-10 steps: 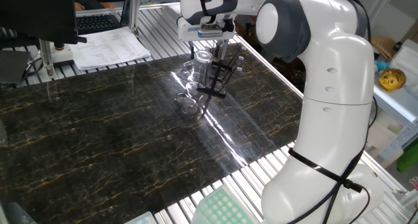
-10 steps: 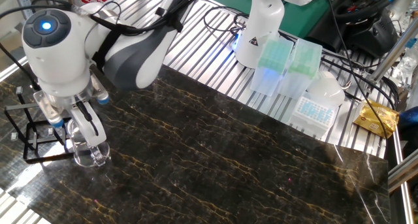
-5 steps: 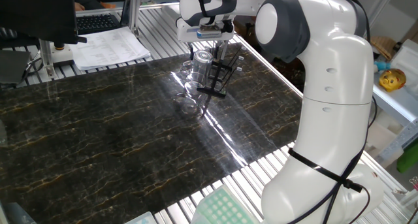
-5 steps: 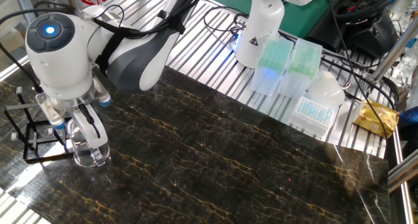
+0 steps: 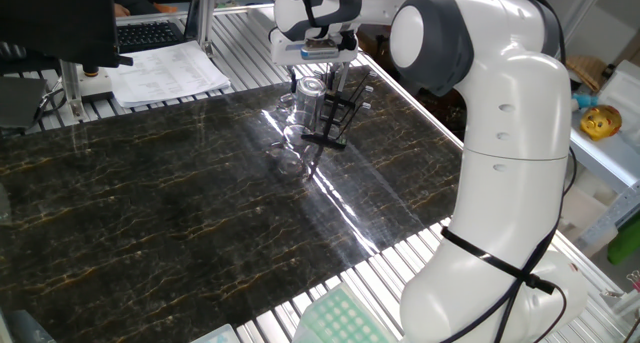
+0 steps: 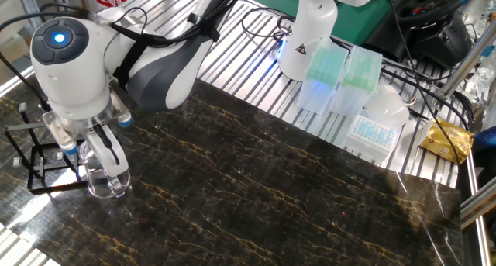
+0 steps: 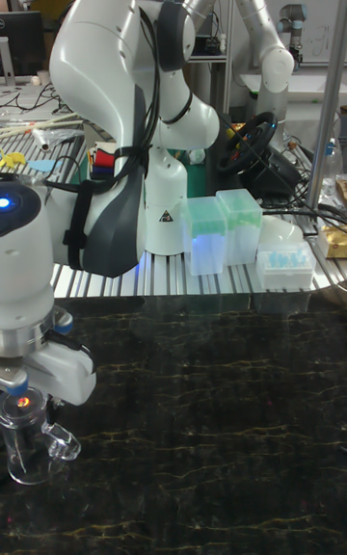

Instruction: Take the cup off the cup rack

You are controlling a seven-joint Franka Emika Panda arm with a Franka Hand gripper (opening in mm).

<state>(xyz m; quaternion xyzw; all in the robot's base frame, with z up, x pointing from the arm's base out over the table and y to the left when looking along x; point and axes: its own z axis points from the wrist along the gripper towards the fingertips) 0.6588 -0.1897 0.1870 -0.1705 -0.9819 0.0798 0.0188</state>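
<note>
— One clear cup (image 6: 103, 173), directly under the gripper (image 6: 101, 148), rim down, handle (image 7: 60, 441) jutting sideways in the tall fixed view.
— Held?
— No: fingers (image 6: 106, 146) open, not gripping the glass wall. Whether the rim touches the dark marble table (image 6: 256, 196) or hangs just above it, cannot tell.
— And the cup rack (image 6: 39, 161)?
— Just beside the gripper, black rods upright, flat base on the table. From one fixed view, cup (image 5: 309, 101) and rack (image 5: 337, 111) overlapping beneath the gripper (image 5: 322, 75); touching or apart, cannot tell.
— Farther out from the hand?
— Well away, past the table edge: green pipette tip boxes (image 6: 339, 78) and a stack of papers (image 5: 166, 73).
</note>
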